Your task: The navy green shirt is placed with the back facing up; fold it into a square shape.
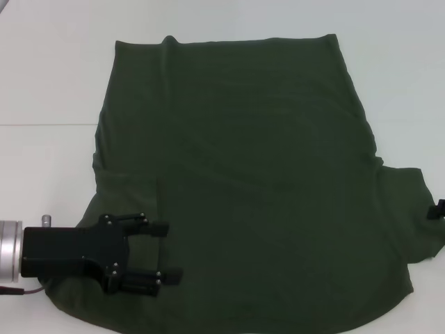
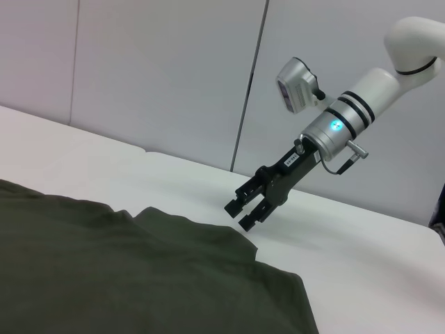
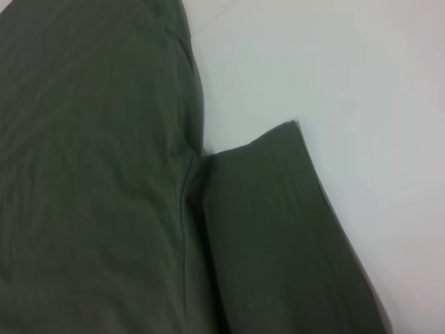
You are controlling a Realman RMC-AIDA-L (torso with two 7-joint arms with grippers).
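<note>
I see the navy green shirt (image 1: 250,188) lying spread flat, plain side up, on the white surface (image 1: 49,76). My left gripper (image 1: 164,252) sits over the shirt's near left sleeve area, fingers spread apart, holding nothing. My right gripper (image 2: 243,210) hangs just above the shirt's right sleeve edge (image 3: 278,223), fingers slightly parted and empty.
</note>
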